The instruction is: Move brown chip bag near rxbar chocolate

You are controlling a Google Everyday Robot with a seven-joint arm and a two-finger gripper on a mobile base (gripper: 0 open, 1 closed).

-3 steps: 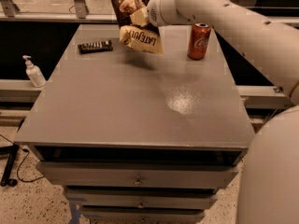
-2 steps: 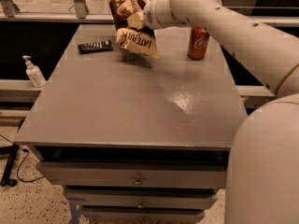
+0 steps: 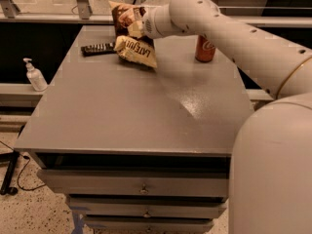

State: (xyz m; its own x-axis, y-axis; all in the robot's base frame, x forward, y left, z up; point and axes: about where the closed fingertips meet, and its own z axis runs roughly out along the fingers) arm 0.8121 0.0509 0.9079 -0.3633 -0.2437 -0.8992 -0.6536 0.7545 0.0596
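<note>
I observe a grey desk (image 3: 122,116) with drawers below its front edge. The rxbar chocolate (image 3: 97,48) lies flat near the far left corner. A red can (image 3: 205,51) stands upright near the far right corner. By the far edge the gripper (image 3: 140,29) is letting go of the brown chip bag (image 3: 139,52) just right of the bar. I cannot tell whether the bag's lower end touches the top.

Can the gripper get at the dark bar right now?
Probably not. The gripper, over the far side of the table, is letting go of the chip bag, which is right beside the bar. It would need to finish releasing the bag first.
</note>
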